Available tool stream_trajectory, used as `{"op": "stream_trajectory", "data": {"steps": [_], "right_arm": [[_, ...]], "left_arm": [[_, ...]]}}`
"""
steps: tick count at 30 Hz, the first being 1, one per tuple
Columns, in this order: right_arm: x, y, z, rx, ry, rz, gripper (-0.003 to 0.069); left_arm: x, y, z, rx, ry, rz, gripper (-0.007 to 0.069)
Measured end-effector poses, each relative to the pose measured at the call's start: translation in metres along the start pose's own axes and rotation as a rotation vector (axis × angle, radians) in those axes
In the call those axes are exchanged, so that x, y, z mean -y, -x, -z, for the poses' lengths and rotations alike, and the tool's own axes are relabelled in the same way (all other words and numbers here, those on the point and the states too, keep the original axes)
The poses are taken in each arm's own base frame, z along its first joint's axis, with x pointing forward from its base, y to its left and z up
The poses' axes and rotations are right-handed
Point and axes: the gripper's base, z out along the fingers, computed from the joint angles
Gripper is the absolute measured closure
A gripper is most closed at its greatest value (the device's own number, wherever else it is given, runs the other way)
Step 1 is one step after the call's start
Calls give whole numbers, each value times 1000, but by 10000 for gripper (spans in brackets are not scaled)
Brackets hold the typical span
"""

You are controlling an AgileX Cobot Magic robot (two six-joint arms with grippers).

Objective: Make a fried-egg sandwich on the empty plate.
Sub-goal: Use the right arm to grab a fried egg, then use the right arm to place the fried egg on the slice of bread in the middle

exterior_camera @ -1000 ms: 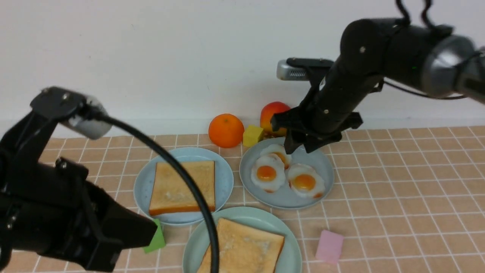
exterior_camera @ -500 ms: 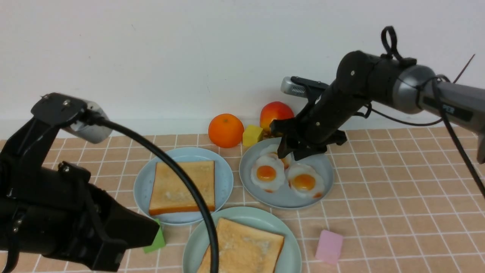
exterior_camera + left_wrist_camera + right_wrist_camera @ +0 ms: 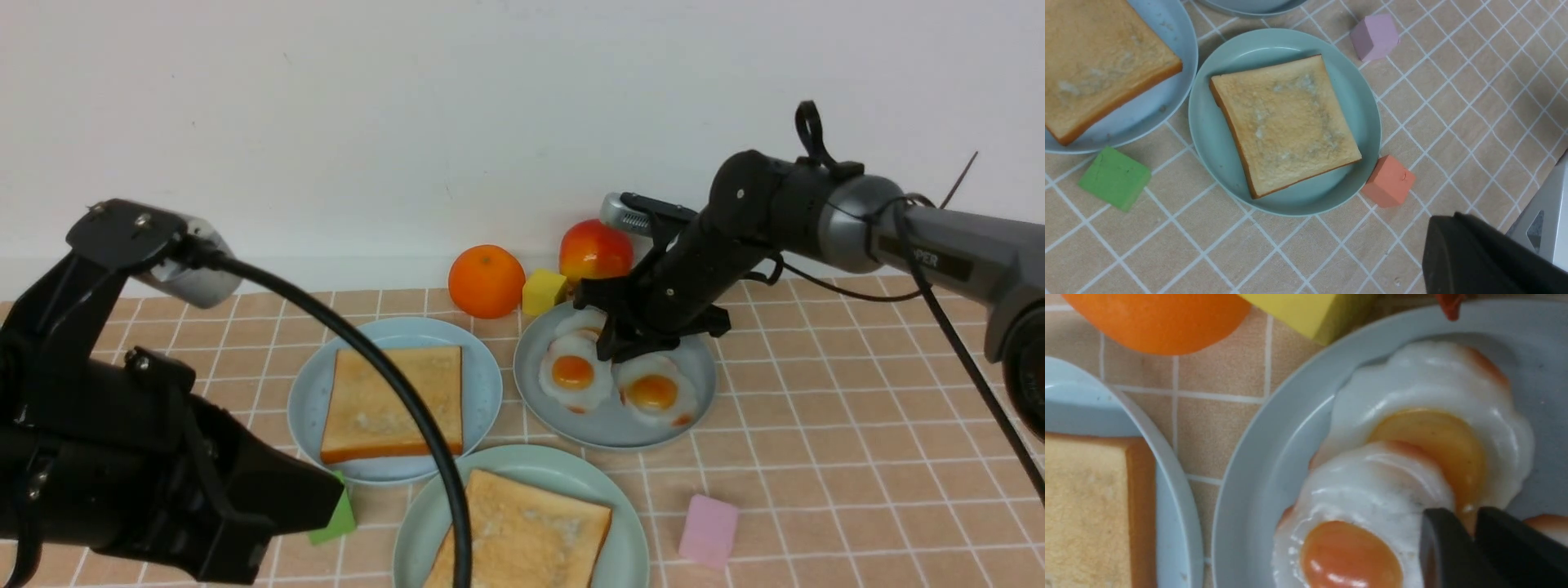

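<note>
The pale mint-green plate (image 3: 641, 531) sits at the front centre, also in the left wrist view (image 3: 1229, 171), with one toast slice (image 3: 531, 531) on it. A second toast slice (image 3: 392, 400) lies on the sky-blue plate (image 3: 482, 376). Three fried eggs lie on the grey-blue plate (image 3: 612, 425). My right gripper (image 3: 612, 347) is down on them. In the right wrist view its jaws (image 3: 1470, 522) stand nearly together, pinching the near edge of the rear fried egg (image 3: 1433, 396), beside another egg (image 3: 1355, 539). My left gripper (image 3: 310, 506) hangs shut and empty at the front left.
An orange (image 3: 486, 280), a yellow block (image 3: 544, 292) and an apple (image 3: 594, 251) stand behind the egg plate by the wall. A pink block (image 3: 709, 531) lies right of the mint plate, a green block (image 3: 339, 518) left of it, and a salmon block (image 3: 1389, 181) by its rim.
My right arm has come down and forward, bringing the gripper from above the egg plate's far rim onto the eggs. The left arm has hardly moved.
</note>
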Motion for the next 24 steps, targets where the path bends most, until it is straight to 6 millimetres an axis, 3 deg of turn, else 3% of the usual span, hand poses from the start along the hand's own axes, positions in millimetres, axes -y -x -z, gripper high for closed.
{"op": "stream_trajectory", "data": {"steps": [1,12,19,22,24], "right_arm": [[0,0,1,1,1,1,618],[-4,-1,11,-19,2,13,624],[-27,4,68,22,26,77,624],[-39,-2,96,-15,40,120,624],[-47,-8,103,-41,46,136,624]], "left_arm": [[0,0,0,0,0,0,638],[0,0,0,-2,-1,0,638],[2,-3,0,-35,-18,0,638],[2,-4,0,-49,-25,0,638],[3,-5,0,-57,-28,0,637]]}}
